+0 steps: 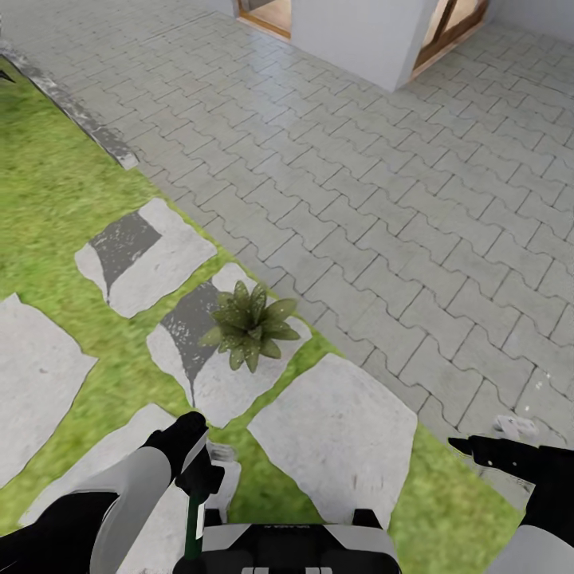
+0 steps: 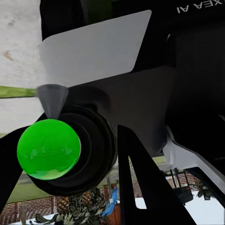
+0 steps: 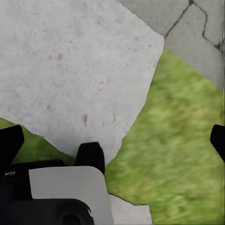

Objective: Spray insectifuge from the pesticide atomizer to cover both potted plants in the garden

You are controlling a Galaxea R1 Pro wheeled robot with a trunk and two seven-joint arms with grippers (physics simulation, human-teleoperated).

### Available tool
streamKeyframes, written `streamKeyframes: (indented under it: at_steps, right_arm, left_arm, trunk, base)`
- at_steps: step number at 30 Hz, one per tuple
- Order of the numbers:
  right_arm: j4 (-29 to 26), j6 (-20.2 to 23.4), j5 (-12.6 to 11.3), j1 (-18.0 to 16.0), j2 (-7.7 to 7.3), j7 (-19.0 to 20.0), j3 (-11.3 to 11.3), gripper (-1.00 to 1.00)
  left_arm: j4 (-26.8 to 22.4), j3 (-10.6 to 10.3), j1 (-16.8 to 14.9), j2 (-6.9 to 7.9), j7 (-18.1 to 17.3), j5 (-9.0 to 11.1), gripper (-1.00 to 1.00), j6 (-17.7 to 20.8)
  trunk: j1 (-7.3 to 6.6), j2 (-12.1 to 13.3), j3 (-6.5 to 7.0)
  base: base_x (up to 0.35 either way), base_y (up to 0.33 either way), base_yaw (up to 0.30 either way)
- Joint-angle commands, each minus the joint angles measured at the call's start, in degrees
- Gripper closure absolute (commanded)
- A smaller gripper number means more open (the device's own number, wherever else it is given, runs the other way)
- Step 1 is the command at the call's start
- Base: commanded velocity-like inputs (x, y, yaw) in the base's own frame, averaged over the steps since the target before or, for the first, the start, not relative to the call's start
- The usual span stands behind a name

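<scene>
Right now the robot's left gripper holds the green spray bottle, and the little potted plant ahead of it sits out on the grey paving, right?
Not quite. The potted plant sits on a stepping stone in the lawn, beside the paving, as the head view shows. The left gripper does hold the pesticide atomizer.

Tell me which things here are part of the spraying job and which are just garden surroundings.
Part of the job:
- pesticide atomizer, held in the left gripper
- potted plant on a stepping stone

Just surroundings:
- grass
- grey paving
- building wall
- right gripper, empty
</scene>
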Motion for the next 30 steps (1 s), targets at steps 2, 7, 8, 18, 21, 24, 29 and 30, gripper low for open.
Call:
streamKeyframes:
  at_steps: [2, 7, 8, 18, 21, 24, 29, 30]
  right_arm:
    - [0.0, 0.4, 0.3, -0.1, 0.02, 0.4, -0.1, -1.00]
    - [0.0, 0.4, 0.3, -0.1, 0.02, 0.4, -0.1, -1.00]
    - [0.0, 0.4, 0.3, -0.1, 0.02, 0.4, -0.1, -1.00]
    - [0.0, 0.4, 0.3, -0.1, 0.02, 0.4, -0.1, -1.00]
    - [0.0, 0.4, 0.3, -0.1, 0.02, 0.4, -0.1, -1.00]
    - [0.0, 0.4, 0.3, -0.1, 0.02, 0.4, -0.1, -1.00]
    - [0.0, 0.4, 0.3, -0.1, 0.02, 0.4, -0.1, -1.00]
    - [0.0, 0.4, 0.3, -0.1, 0.02, 0.4, -0.1, -1.00]
  left_arm:
    - [-0.1, 0.2, 0.0, -0.02, -0.4, -0.6, 1.00, 0.3]
    - [-0.1, 0.2, 0.0, -0.02, -0.4, -0.5, 1.00, 0.3]
    - [-0.1, 0.2, 0.0, -0.02, -0.4, -0.5, 1.00, 0.3]
    - [-0.1, 0.2, 0.0, -0.02, -0.3, -0.6, 1.00, 0.3]
    - [-0.1, 0.2, 0.0, -0.02, -0.3, -0.5, 1.00, 0.3]
    - [-0.1, 0.2, 0.0, -0.02, -0.3, -0.5, 1.00, 0.3]
    - [-0.1, 0.2, 0.0, -0.02, -0.3, -0.5, 1.00, 0.3]
    - [-0.1, 0.2, 0.0, -0.02, -0.3, -0.4, 1.00, 0.3]
  trunk:
    - [0.01, 0.0, -0.04]
    - [0.01, 0.0, -0.09]
    - [0.01, 0.0, -0.13]
    - [0.01, 0.0, -0.72]
    - [0.01, 0.0, -0.90]
    - [0.01, 0.0, -1.08]
    - [0.01, 0.0, -1.38]
    - [0.01, 0.0, -1.44]
  base:
    - [0.089, -0.317, 0.034]
    - [0.089, -0.310, 0.029]
    - [0.089, -0.308, 0.135]
    - [0.089, -0.285, 0.181]
    - [0.088, -0.237, 0.186]
    - [0.086, -0.186, 0.186]
    - [0.053, -0.074, 0.186]
    - [0.009, -0.012, 0.186]
